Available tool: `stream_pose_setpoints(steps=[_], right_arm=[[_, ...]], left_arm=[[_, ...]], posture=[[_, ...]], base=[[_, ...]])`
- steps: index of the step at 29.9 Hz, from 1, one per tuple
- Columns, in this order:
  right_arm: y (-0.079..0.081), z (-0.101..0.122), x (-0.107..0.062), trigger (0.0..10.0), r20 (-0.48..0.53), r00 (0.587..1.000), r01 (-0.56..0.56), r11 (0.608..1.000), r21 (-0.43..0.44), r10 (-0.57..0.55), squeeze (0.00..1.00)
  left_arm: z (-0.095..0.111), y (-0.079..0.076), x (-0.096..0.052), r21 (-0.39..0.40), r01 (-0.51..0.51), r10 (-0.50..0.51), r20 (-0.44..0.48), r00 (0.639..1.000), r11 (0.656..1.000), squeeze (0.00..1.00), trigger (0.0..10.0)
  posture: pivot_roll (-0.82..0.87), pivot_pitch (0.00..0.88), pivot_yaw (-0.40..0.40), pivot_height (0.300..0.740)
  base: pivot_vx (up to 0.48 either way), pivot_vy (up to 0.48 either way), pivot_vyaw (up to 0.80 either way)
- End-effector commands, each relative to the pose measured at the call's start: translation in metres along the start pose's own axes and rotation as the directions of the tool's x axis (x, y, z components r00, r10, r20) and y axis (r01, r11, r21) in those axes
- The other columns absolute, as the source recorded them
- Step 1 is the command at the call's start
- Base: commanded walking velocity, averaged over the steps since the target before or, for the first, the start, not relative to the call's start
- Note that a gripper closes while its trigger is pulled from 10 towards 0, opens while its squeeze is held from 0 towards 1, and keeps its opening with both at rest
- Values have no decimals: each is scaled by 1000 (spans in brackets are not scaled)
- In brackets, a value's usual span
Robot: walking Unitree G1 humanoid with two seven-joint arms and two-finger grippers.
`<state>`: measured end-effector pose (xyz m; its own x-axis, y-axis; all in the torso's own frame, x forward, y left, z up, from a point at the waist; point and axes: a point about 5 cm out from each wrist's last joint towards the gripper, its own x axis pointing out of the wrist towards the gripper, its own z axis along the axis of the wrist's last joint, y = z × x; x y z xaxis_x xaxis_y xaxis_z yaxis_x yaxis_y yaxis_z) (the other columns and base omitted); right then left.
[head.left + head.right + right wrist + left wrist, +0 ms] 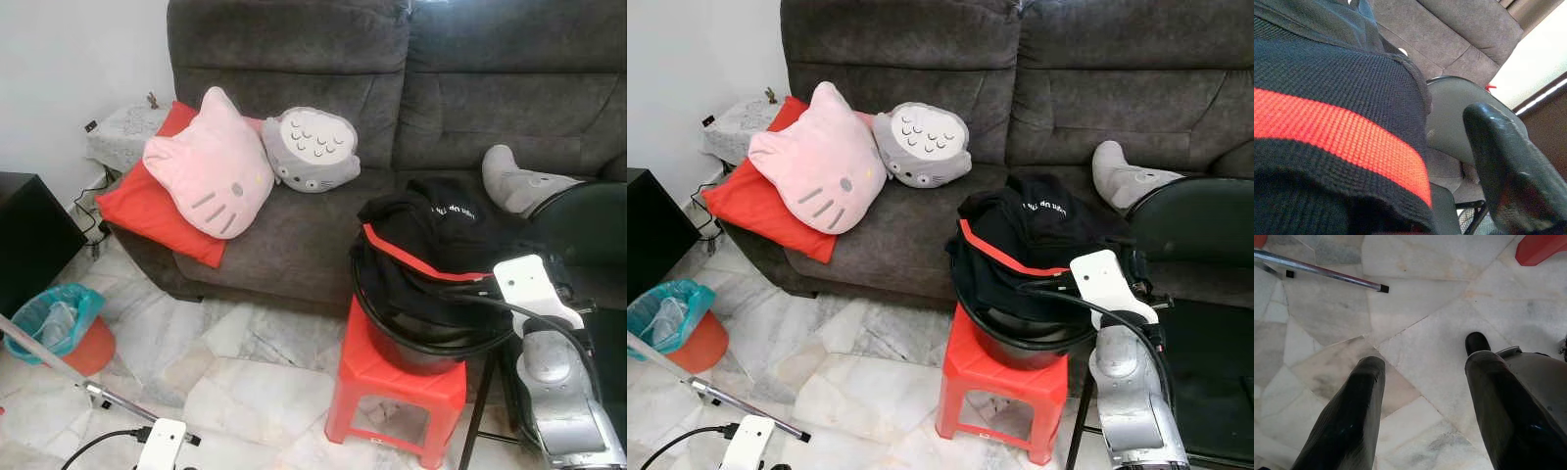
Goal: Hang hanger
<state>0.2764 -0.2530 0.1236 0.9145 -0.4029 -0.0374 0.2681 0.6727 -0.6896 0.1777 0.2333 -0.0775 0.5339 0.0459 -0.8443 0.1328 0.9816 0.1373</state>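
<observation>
A black garment with a red stripe [431, 235] lies heaped in a black basin [421, 351] on a red plastic stool [392, 377] in front of the sofa. I cannot make out a hanger for certain. My right gripper [532, 270] reaches from the right against the garment at the basin's rim. In the right wrist view the knit fabric [1337, 117] covers one finger, and the other finger [1508, 161] stands apart beside it. My left gripper [1422, 352] hangs open over the marble floor, holding nothing.
A grey sofa [392, 88] carries a pink cat cushion [211, 166], a red cushion and a grey plush. A dark chair [588, 230] stands at the right. A metal rail [59, 367] crosses the floor at the left, near an orange bin with a teal bag [61, 328].
</observation>
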Motion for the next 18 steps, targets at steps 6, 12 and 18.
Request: stream_pose_setpoints(steps=[6, 12, 18], right_arm=[[5, 8, -1, 0, 40, 999, -29, 999, 15, 28, 0], [5, 8, -1, 0, 41, 999, -28, 1000, 11, 27, 0], [4, 9, 0, 0, 44, 999, -22, 1000, 8, 21, 0]], left_arm=[[-2, 3, -1, 27, -12, 12, -8, 1000, 1000, 0, 10000], [-2, 4, -1, 27, -14, 14, -7, 1000, 1000, 0, 10000], [-2, 4, -1, 30, -13, 13, -8, 1000, 999, 0, 10000]], posture=[[-73, 0, 92, 740], [-72, 0, 93, 740], [-72, 0, 94, 740]], base=[[0, 0, 0], [0, 0, 0], [0, 0, 0]])
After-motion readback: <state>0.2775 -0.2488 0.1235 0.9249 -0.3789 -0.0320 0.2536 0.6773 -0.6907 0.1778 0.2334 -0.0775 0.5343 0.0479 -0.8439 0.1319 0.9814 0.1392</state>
